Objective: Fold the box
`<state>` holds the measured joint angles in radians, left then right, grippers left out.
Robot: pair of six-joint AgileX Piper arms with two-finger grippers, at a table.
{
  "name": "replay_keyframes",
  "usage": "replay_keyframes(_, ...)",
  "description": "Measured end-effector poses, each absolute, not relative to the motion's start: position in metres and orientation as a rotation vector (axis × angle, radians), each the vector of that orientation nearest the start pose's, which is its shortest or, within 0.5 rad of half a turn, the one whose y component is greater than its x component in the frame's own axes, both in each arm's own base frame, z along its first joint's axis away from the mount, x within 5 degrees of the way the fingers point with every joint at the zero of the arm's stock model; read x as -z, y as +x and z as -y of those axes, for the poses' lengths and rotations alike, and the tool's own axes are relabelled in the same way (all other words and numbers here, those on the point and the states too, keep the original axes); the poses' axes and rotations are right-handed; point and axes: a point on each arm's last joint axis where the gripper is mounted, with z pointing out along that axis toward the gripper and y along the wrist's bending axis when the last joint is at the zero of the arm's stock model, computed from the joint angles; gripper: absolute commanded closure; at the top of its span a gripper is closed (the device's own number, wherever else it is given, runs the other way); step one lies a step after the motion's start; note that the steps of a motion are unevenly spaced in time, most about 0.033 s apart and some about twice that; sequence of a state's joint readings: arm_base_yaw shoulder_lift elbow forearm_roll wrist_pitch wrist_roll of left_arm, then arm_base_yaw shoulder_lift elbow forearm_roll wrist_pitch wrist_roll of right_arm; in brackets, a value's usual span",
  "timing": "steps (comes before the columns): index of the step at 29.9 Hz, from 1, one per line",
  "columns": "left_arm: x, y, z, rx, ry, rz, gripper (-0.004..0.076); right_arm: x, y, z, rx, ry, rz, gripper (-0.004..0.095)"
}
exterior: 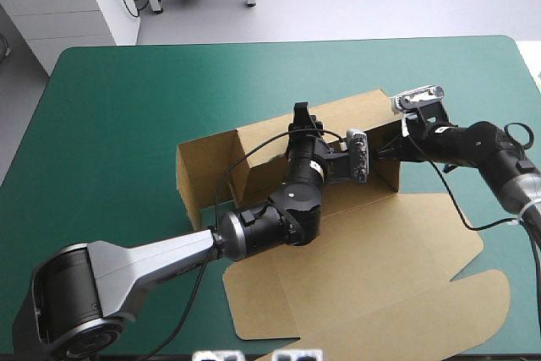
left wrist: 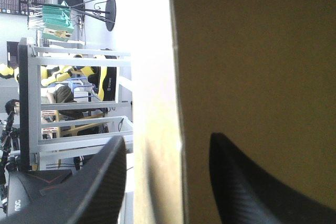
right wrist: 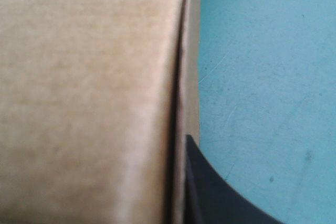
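Brown box [exterior: 363,238] is sitting mid-surface on the teal-green cover [exterior: 118,124]. It is partly formed: the far wall [exterior: 254,137] and both end walls are standing up, and the lid [exterior: 397,302] is lying flat toward the near edge.

Left arm is reaching in from the near left corner over the tray, with the left end effector [exterior: 303,116] pointing up at the top edge of the far wall. In the left wrist view its black fingers [left wrist: 100,182] are standing well apart, open and straddling a board edge [left wrist: 157,129]. One is sitting clear of the board, the other is lying over a brown face. Nothing is being clamped.

Right arm is coming in from the surface's right edge, with the right end effector [exterior: 394,146] sitting at the right end wall [exterior: 385,166]. In the right wrist view one black finger [right wrist: 210,192] is pressing right against the board's edge, the cover showing on its outer side. The second finger is hiding behind the board (so I'm reading this one as nearly closed, gripping the wall sheet).

The two end effectors are hanging near each other, not touching.
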<state>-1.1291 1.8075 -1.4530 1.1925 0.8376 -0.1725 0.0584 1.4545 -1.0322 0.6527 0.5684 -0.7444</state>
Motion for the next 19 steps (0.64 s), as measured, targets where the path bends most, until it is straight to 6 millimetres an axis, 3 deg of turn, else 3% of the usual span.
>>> replay_keyframes(5,-0.306,0.212,0.349,-0.654,1.517,-1.417,0.0354,-0.284,0.307,-0.048,-0.327,-0.386,-2.322,0.0904)
replay_keyframes(16,-0.321,0.155,0.362,-0.657,1.538,-1.341,0.0356,-0.284,0.307,-0.047,-0.323,-0.351,-2.334,0.0905)
replay_keyframes(19,-0.328,0.136,0.365,-0.598,1.514,-1.335,0.0435,-0.284,0.307,-0.047,-0.327,-0.341,-2.337,0.0905)
